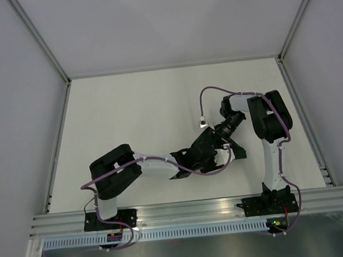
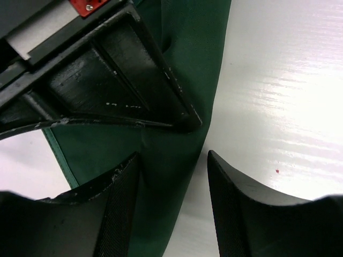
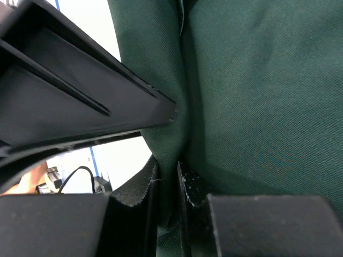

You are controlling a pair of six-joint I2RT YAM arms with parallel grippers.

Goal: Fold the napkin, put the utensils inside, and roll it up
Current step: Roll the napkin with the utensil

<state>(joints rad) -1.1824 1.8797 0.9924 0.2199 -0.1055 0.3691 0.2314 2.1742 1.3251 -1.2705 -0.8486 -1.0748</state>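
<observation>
While the right gripper (image 3: 167,172) pinches a fold of the napkin (image 3: 257,107), the left gripper (image 2: 172,159) gapes above its edge.

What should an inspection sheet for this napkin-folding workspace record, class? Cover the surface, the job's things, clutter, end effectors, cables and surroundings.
Surface: glossy white table.
Job's things: dark green napkin, bunched between the two arms; utensils, nothing seen.
Clutter: nothing seen.
Grippers: left end effector open, its fingers straddling the napkin's edge; right end effector shut on a fold of the napkin.
Cables: purple cable looped loosely along each arm.
Surroundings: pale enclosure walls; aluminium rail along the near edge.
</observation>
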